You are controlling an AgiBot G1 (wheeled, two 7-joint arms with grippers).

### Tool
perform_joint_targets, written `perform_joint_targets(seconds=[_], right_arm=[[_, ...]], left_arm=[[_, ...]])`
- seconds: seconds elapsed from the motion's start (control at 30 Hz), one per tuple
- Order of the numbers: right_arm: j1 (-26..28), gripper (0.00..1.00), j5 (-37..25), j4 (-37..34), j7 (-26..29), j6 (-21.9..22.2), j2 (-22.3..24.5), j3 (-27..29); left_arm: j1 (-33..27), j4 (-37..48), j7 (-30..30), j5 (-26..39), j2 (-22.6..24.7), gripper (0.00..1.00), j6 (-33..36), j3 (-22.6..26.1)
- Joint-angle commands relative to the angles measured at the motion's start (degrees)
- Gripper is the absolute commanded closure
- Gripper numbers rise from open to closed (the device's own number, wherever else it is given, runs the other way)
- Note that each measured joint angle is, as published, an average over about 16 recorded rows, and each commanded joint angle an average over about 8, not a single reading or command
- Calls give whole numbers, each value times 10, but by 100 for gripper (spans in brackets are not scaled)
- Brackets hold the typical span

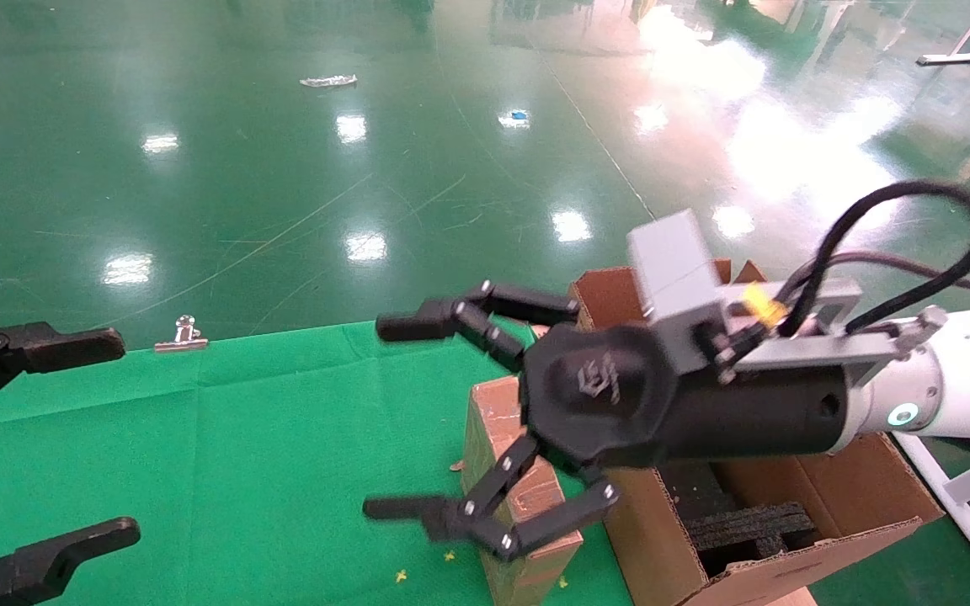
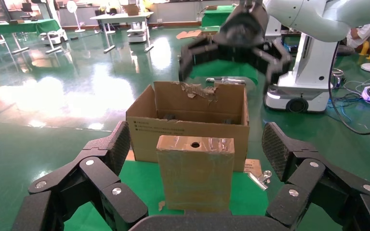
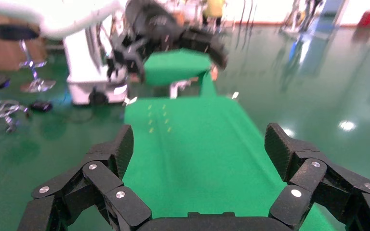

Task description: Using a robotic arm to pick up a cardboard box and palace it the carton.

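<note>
- A table (image 1: 224, 438) draped in green cloth carries the work, set on a glossy green workshop floor.
- The carton (image 1: 796, 522), a large corrugated box with a ragged torn flap and black foam inserts inside, stands open at the table's right edge.
- The robotic arm (image 1: 948, 379), the robot's right, white with a teal ring and a grey module, reaches across above the carton; its right end effector (image 1: 418, 421) is spread wide, holding nothing, one finger above and one below the top of the small box.
- The cardboard box (image 1: 514, 488), narrow and brown, stands upright on the table just beside the carton; glossy tape wraps it and a round hole marks one narrow face.
- It looks light and stiff, though the tape may prove slick; the two broad sides seem the surest hold.
- The left end effector (image 1: 47, 438) waits open at the table's left, well apart from the box.
- A metal binder clip (image 1: 183, 335) lies at the cloth's far edge.
</note>
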Motion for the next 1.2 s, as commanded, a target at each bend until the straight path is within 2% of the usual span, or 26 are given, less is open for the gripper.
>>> perform_joint_targets(seconds=[0.03, 0.2, 0.4, 0.63, 0.77, 0.97, 1.2], right_arm=[[2, 0, -9, 9, 6, 2, 2, -5], [71, 0, -113, 17, 60, -20, -28, -74], [175, 0, -245, 19, 110, -40, -79, -188], [301, 0, -346, 20, 154, -45, -115, -323], [378, 0, -370, 20, 186, -45, -120, -387], [482, 0, -366, 21, 204, -46, -115, -465], [548, 0, -346, 21, 210, -44, -135, -575]], left_arm=[[0, 0, 0, 0, 0, 0, 0, 0], [0, 0, 0, 0, 0, 0, 0, 0], [0, 0, 0, 0, 0, 0, 0, 1], [0, 0, 0, -1, 0, 0, 0, 1], [0, 0, 1, -1, 0, 0, 0, 1], [0, 0, 1, -1, 0, 0, 0, 1], [0, 0, 1, -1, -1, 0, -1, 2]])
